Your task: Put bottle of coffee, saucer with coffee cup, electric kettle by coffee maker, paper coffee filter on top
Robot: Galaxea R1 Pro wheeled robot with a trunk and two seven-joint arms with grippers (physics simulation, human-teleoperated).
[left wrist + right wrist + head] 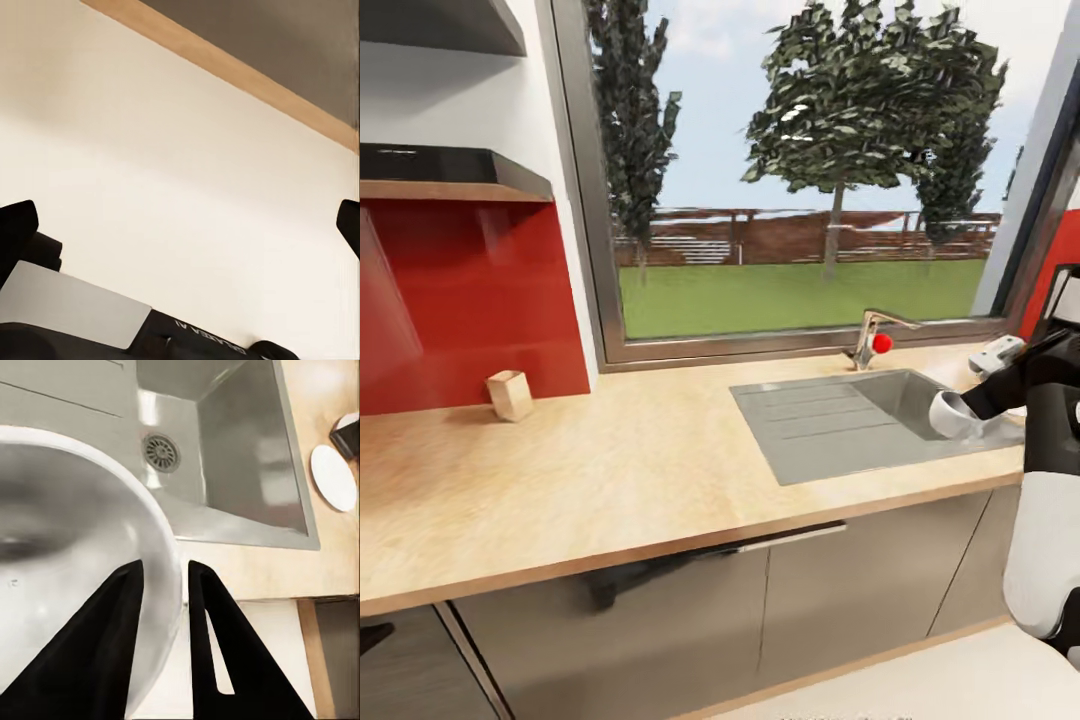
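Electric kettle (67,570) held over sink (247,450) front edge, glass wall pinched between right gripper (184,585) fingers. Saucer (334,478) on kitchen countertop (610,470) beside sink. Left gripper (187,225) spread wide, empty.

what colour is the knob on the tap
Red; the knob on the tap shows best in the head view.

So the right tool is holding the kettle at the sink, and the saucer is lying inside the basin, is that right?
Not quite: the saucer lies on the countertop beside the sink, not inside the basin, as the right wrist view shows. The right tool does hold the kettle there.
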